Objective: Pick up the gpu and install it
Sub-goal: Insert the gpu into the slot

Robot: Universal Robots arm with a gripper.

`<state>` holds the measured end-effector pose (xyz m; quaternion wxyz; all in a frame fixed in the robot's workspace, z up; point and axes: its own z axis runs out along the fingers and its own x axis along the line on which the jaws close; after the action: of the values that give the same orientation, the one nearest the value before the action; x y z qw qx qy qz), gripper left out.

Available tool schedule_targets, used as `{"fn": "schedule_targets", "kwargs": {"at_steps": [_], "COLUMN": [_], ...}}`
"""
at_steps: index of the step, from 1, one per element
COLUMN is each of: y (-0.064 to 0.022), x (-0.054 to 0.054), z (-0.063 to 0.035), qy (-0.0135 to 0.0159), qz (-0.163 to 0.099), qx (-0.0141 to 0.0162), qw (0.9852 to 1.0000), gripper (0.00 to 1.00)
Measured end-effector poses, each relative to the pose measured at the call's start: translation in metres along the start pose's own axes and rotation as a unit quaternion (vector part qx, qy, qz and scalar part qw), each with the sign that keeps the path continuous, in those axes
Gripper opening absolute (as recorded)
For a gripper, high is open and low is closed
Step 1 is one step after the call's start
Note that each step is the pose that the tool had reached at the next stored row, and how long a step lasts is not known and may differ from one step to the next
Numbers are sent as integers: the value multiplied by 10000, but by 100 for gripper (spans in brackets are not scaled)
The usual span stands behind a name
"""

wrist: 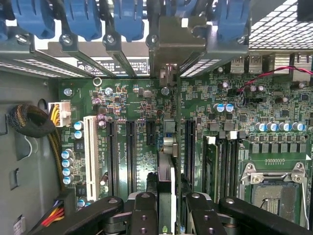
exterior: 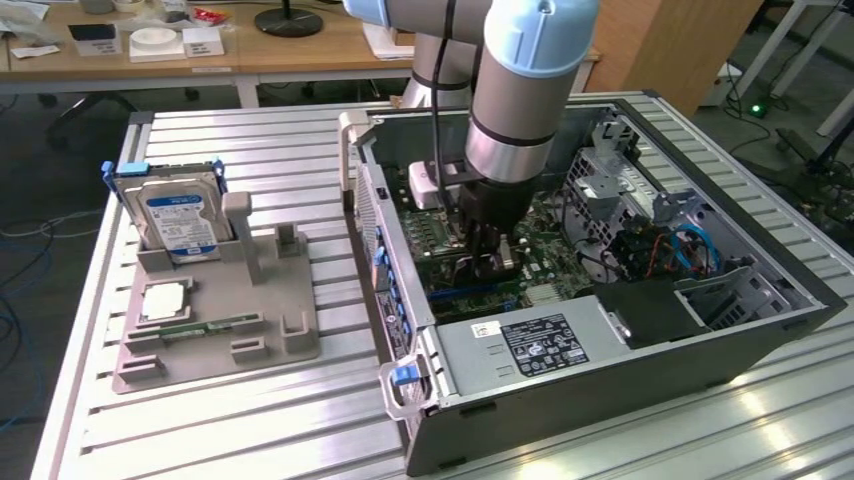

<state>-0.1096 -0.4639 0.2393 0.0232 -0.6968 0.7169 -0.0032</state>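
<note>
Holding the gpu (wrist: 165, 196) edge-on, I have my claw (wrist: 166, 208) clamped on it down inside the open computer case (exterior: 747, 325), over the motherboard (wrist: 132, 105). The pick-up is done, judging by the grey fixture (exterior: 214, 320) on the table (exterior: 240, 420), where the hard drive (exterior: 176, 218) stands (and a small green stick lies flat). The card hangs in line with a black expansion slot (wrist: 189, 147), its metal end toward the rear brackets; I judge that seating is not yet finished.

We see even, bright room light; glare streaks the slatted metal surface (exterior: 747, 410) near the computer case (exterior: 627, 360), whose interior lies shadowed. The wrist view looks crisp.
</note>
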Motion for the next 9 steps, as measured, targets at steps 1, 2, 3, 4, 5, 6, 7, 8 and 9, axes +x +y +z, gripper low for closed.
{"fn": "schedule_targets", "kwargs": {"at_steps": [1,2,3,4,5,6,7,8,9], "y": [0,0,0,0,1,0,1,1,1], "x": [0,0,0,0,0,1,1,1,1], "z": [3,5,7,9,12,13,16,17,17], "qy": [0,0,0,0,0,0,0,-1,-1], "qz": [0,0,0,0,0,0,0,0,0], "qx": [0,0,-1,0,0,-1,0,0,-1], "qw": [10000,10000,10000,10000,10000,10000,10000,10000,10000], "gripper": [27,27,27,27,27,27,27,27,27]}}
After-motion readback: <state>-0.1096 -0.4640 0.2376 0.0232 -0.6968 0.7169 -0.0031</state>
